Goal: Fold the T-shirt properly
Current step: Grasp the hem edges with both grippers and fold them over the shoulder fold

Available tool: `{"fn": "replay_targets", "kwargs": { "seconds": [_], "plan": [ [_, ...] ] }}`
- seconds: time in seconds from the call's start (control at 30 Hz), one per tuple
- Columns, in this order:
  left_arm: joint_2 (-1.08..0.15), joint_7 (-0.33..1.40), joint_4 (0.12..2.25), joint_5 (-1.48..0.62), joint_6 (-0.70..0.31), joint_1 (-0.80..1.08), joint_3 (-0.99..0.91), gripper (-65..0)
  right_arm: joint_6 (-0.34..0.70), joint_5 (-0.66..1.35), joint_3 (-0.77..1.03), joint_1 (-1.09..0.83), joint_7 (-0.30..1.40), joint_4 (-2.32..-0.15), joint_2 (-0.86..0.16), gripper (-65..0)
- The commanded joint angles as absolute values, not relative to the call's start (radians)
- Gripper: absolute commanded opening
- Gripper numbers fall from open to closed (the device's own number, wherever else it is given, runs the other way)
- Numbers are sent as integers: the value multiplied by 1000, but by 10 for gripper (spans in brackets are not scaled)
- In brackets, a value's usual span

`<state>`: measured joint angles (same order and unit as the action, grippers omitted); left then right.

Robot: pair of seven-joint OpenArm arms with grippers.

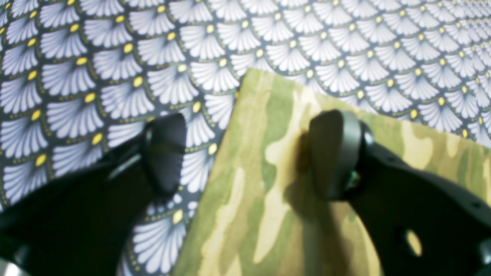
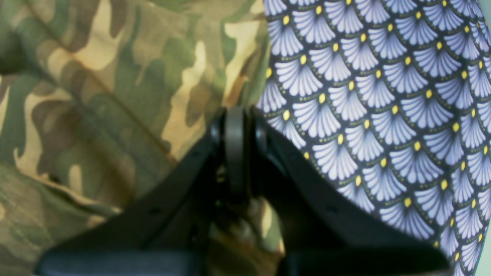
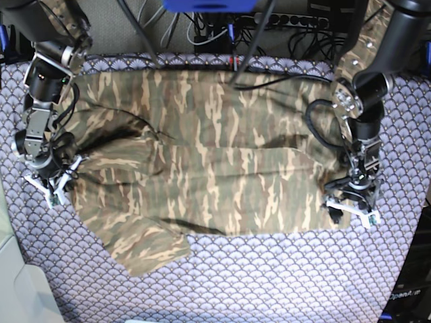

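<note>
The camouflage T-shirt lies spread across the table, with a sleeve sticking out toward the front left. My left gripper is at the shirt's front right corner. In the left wrist view this left gripper stands open and straddles the edge of the T-shirt, one finger over the cloth and the other over the tablecloth. My right gripper is at the shirt's left edge. In the right wrist view the right gripper is shut on the rim of the T-shirt, with cloth bunched behind its tips.
A purple-grey fan-scale tablecloth covers the table under the shirt. Cables hang over the back edge. A white surface borders the table at the front left.
</note>
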<state>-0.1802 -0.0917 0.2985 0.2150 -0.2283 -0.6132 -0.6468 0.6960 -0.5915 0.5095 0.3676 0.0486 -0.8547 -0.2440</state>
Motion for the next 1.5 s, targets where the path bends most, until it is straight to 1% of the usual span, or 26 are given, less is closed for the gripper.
{"fn": "replay_targets", "kwargs": {
  "seconds": [0.0, 0.03, 0.1, 0.17, 0.2, 0.33, 0.43, 0.5, 0.6, 0.67, 0.77, 0.9, 1.03, 1.33, 1.47],
  "plan": [
    [-177, -51, 292, 208, -240, -633, -645, -237, 698, -581, 512, 390, 30, -869, -260, -650],
    [-171, -50, 292, 208, -240, -633, -645, -297, 698, -581, 512, 392, 30, -869, -260, -650],
    [-159, -47, 292, 214, -240, -628, -645, -447, 698, -581, 512, 394, 30, -869, -260, -650],
    [-157, -44, 292, 216, -240, -627, -645, -626, 698, -581, 512, 395, 30, -869, -260, -650],
    [-157, -42, 292, 217, -240, -625, -644, -650, 698, -581, 512, 395, 30, -869, -260, -650],
    [-162, 54, 308, 214, -240, -610, -644, -650, 698, -581, 512, 397, 30, -874, -260, -650],
    [-163, 119, 409, 216, -240, -598, -645, -650, 698, -581, 512, 390, 28, -909, -260, -650],
    [-157, 202, 526, 209, -242, -552, -645, -650, 698, -581, 512, 383, 28, -967, -259, -650],
    [-136, 323, 760, 205, -245, -483, -645, -650, 698, -581, 519, 366, 30, -1041, -248, -650],
    [-101, 386, 905, 206, -294, -441, -644, -650, 698, -581, 519, 364, 58, -1072, -232, -650],
    [-88, 464, 1049, 216, -363, -394, -644, -650, 698, -578, 519, 343, 99, -1106, -229, -650],
    [-74, 547, 1181, 208, -384, -338, -644, -650, 698, -576, 521, 277, 104, -1194, -217, -650],
    [-74, 581, 1260, 206, -384, -294, -644, -650, 698, -575, 521, 188, 102, -1314, -193, -650],
    [-74, 657, 1380, 203, -386, -214, -647, -650, 698, -467, 578, -19, 102, -1573, -147, -650],
    [-76, 702, 1458, 134, -386, -166, -645, -650, 698, -401, 615, -108, 101, -1647, -136, -650]
  ]
}}
